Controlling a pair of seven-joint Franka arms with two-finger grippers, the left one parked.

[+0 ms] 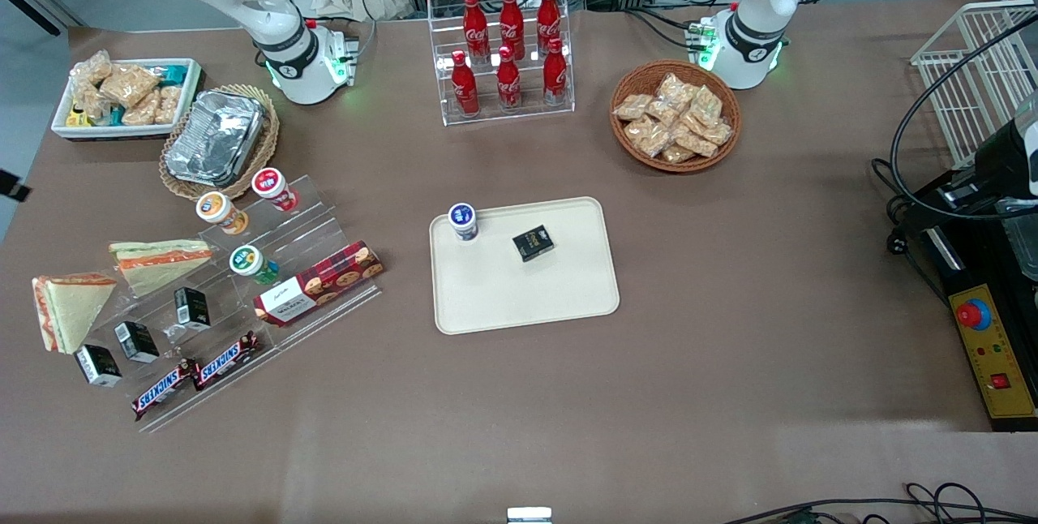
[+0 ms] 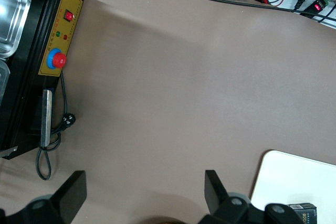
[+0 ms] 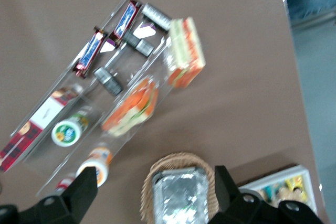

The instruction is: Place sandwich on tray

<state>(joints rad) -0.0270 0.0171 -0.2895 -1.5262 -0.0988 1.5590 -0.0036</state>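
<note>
Landmark: the clear stepped display rack [image 1: 268,297] at the working arm's end of the counter [image 1: 730,394].
Nearest row of the rack: two Snickers bars [image 1: 195,375] lie end to end on the lowest step.
Next step up: three small black boxes [image 1: 136,341], with a red tartan biscuit box [image 1: 318,283] a step below them toward the tray.
Sandwich: one clear-wrapped wedge sandwich [image 1: 160,258] lies on an upper step of the rack, orange filling showing along its edge; in the right wrist view it is the wedge [image 3: 131,107] in the middle.
Second sandwich [image 1: 71,309]: a like wedge on the rack's upper step, at its end away from the tray.
Round-lidded tubs [image 1: 253,262]: three on the rack's upper steps.
Tray [image 1: 519,297]: cream-beige, flat on the counter, well apart from the rack toward the parked arm's end; it carries a blue-lidded tub [image 1: 463,221] and a small black box [image 1: 533,243].
Farther than the rack: a foil container [image 1: 217,139] in a wicker holder, then a white snack tub [image 1: 126,96].
Gripper [image 3: 152,192]: above the foil container and the rack, touching nothing; jaws spread wide and empty.
</note>
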